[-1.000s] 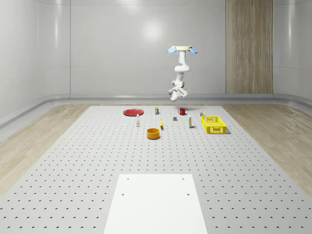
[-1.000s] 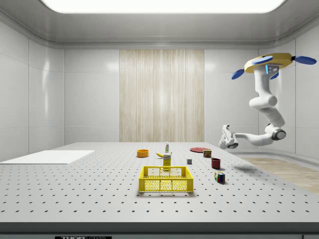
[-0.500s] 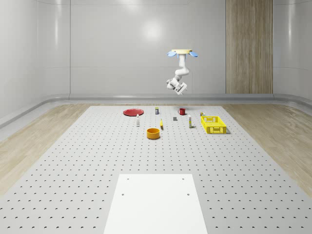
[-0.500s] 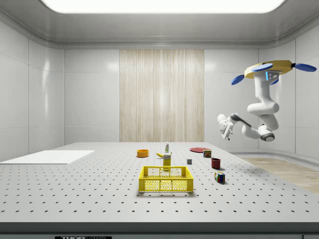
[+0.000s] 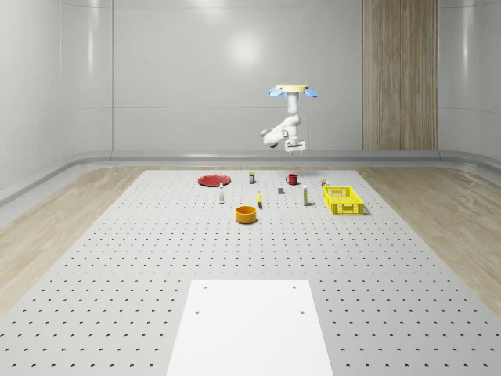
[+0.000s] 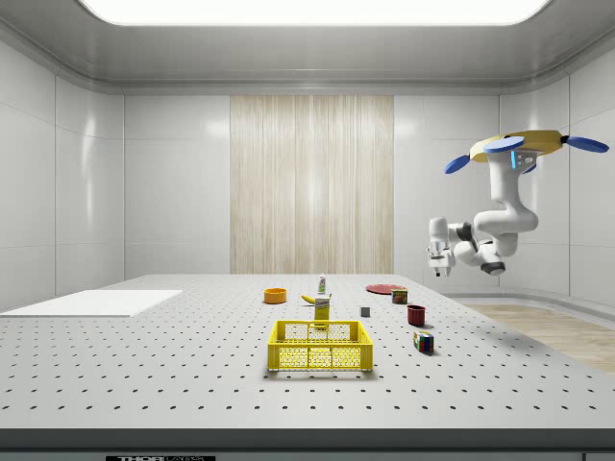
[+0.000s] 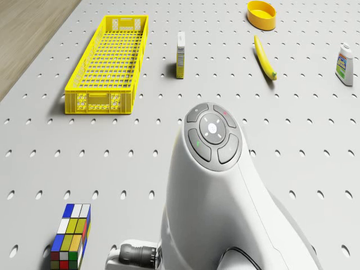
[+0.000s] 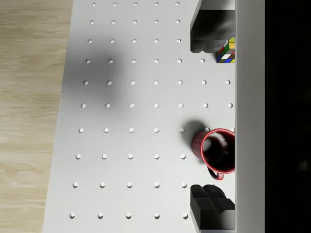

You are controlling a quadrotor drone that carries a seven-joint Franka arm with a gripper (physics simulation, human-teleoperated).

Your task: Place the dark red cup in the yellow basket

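The dark red cup stands upright on the perforated table, near its far end. The yellow basket lies apart from the cup, towards the whole-scene view's right. My drone hovers high over the table's far end. The folded arm holds the gripper pointing straight down, well above the cup. In the wrist view the cup lies between the two dark fingertips, closer to one of them. The gripper is open and holds nothing.
A Rubik's cube lies close to the cup. A carton, banana, orange bowl, bottle, red plate, can and small grey cube stand around. The wooden floor starts past the table's edge.
The arm has folded in under the drone and the hand has turned from slanting sideways to pointing straight down over the cup. The drone has sunk a little.
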